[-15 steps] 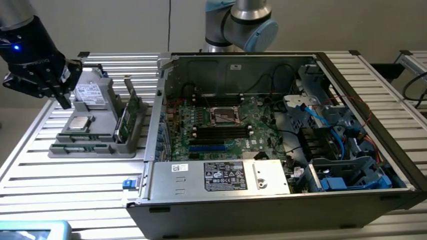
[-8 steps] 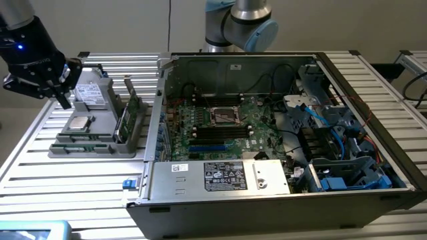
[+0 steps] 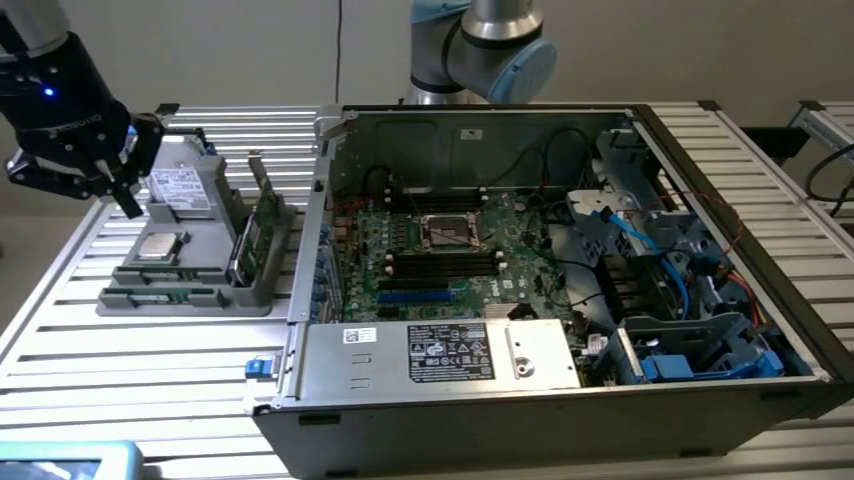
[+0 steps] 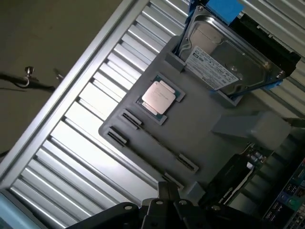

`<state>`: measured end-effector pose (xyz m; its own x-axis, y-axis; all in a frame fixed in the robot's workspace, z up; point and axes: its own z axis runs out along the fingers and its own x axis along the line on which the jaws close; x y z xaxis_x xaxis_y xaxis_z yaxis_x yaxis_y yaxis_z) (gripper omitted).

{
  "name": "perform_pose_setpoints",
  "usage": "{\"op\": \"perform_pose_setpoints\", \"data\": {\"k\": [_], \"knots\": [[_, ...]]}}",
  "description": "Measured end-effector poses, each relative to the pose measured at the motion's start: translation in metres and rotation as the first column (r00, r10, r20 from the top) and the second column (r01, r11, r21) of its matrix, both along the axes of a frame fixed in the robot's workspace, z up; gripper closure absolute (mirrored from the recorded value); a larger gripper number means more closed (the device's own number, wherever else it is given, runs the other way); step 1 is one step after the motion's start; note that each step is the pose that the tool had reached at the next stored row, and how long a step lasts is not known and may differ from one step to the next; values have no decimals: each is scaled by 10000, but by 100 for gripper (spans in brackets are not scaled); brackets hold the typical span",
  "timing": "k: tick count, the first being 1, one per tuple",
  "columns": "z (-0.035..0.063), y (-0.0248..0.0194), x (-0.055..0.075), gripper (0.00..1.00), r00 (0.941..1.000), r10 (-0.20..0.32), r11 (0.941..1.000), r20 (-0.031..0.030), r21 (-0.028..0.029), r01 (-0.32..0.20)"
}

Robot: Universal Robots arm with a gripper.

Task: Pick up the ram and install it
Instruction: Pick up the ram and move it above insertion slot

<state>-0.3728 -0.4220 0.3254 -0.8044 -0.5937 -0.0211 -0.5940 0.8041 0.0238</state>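
Fig. Single-arm workcell, ram not yet picked up. The hand (image 3: 127,195) hangs above the far corner of the table (image 3: 134,370) on the exterior view's left, its fingers drawn together and holding nothing. The wrist view shows the same closed fingertips (image 4: 164,202) over the grey fixture tray (image 4: 200,124).

The tray (image 3: 187,303) lies along the table's edge on the exterior view's left. It presents each part in its own recess, probably so that every part has a fixed, repeatable pick position. The hard drive (image 3: 178,187) sits tilted in the far pocket. The processor (image 3: 160,246) lies flat in a shallow square seat at mid-tray.

The ram (image 3: 246,250) appears to stand on its long edge in a groove along the tray side nearest the exterior camera. That would leave its upper edge free for a pinch from above. It stands to the left of a taller upright green card (image 3: 259,190) on the exterior view, and the two boards are clearly separate.

The case lies on its side at the middle of the table with its panel off. This turns the motherboard (image 3: 400,240) face-up, so its long black memory slots (image 3: 441,262) can be reached vertically. The hand is well apart from the case and nearer the hard drive end of the tray than the ram. In the wrist view, the drive (image 4: 228,57) and processor (image 4: 158,97) lie beyond the fingertips.
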Motion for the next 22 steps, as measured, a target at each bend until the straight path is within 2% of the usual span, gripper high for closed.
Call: {"op": "perform_pose_setpoints", "data": {"k": [5, 10, 13, 16, 22], "knots": [[-1, 0, 0, 89, 9959, 909, 9959, -1, -1, -909], [-2, 0, 0, 89, 9836, 1804, 9836, -2, -1, -1804], [-3, 0, 0, 89, 9723, 2337, 9723, -1, 0, -2337], [-3, 0, 0, 89, 9578, 2875, 9578, -2, -4, -2875], [-6, 0, 0, 89, 9212, 3890, 9212, 27, -78, -3890]]}}
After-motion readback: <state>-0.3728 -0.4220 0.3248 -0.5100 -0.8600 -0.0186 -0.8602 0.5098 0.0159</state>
